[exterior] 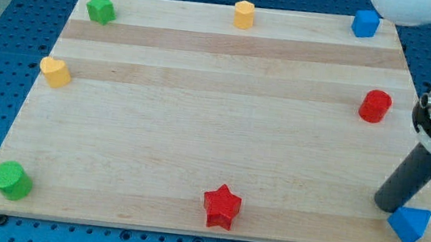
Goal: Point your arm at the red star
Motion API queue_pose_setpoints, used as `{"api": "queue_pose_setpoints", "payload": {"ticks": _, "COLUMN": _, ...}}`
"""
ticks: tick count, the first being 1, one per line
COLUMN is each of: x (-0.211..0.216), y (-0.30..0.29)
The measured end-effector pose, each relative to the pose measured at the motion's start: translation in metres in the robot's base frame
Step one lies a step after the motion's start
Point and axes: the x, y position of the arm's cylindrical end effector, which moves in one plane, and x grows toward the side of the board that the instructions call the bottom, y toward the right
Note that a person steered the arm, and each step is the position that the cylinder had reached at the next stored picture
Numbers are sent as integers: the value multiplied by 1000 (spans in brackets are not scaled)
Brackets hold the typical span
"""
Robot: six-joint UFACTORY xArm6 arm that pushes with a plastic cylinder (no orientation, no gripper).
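The pale wooden tabletop carries eight blocks: green star, yellow hexagon and blue cube along the top edge, yellow heart left, red cylinder right, green cylinder, red star and blue triangle along the bottom edge.

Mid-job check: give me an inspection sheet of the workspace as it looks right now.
Surface: wooden board, flat, on a blue perforated table.
Job's thing: red star, near the view's bottom edge, centre.
Clutter: green star, yellow hexagon, blue cube, yellow heart, red cylinder, green cylinder, blue triangle.
Tip: my tip beside the blue triangle, far right of the red star.
Cables: nothing seen.
Surroundings: nothing seen.
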Motion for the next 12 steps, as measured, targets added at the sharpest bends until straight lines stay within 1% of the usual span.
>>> {"api": "queue_pose_setpoints", "payload": {"ticks": 4, "x": -1, "y": -33}}
{"api": "queue_pose_setpoints", "payload": {"ticks": 6, "x": -6, "y": -58}}
{"api": "queue_pose_setpoints", "payload": {"ticks": 7, "x": -16, "y": -72}}
{"api": "queue_pose_setpoints", "payload": {"ticks": 12, "x": -18, "y": -130}}
